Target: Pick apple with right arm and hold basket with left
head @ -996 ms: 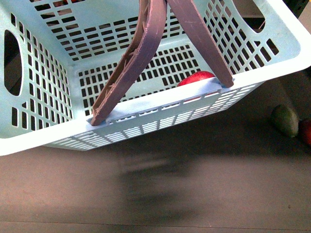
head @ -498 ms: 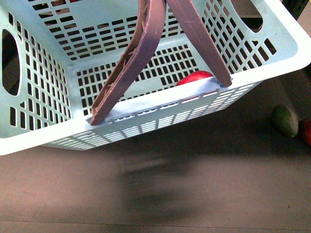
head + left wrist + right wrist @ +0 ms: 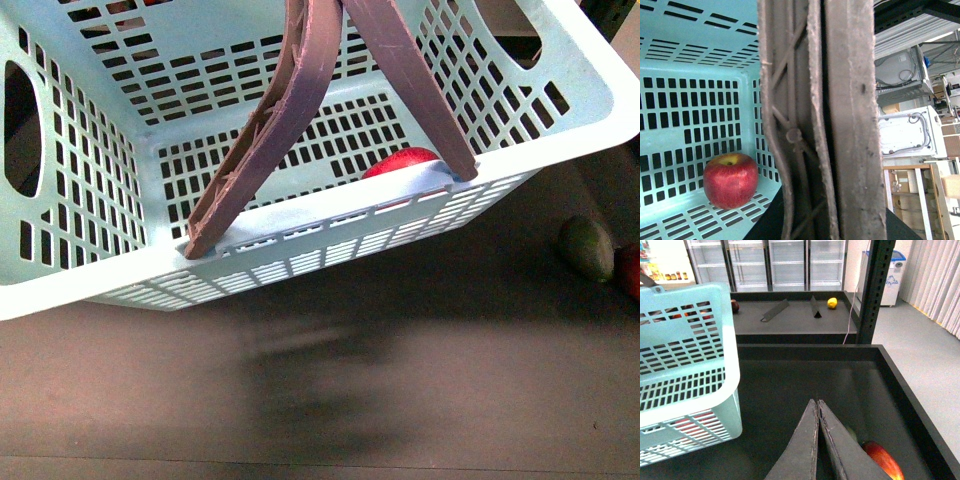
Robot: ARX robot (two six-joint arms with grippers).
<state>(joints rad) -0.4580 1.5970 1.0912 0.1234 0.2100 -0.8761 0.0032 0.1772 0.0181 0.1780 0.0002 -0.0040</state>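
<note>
- Small coloured items on a far shelf (image 3: 660,275) are showing in the right wrist view, with any print too small to read.
- The apple (image 3: 403,160) is sitting inside the basket (image 3: 90,280), on the slotted floor just behind the near wall.
- The brown handles (image 3: 300,90) are standing raised, meeting at the top.
- The left gripper's fingers are gripping a brown handle between them.
- The right gripper (image 3: 817,405) is hanging pinched closed and empty above the dark tray (image 3: 910,390), apart from the basket.
- A green fruit (image 3: 586,248) and a red fruit (image 3: 630,272) are lying side by side to the right of the basket.
- Open dark surface is stretching in front of the basket's near rim.
</note>
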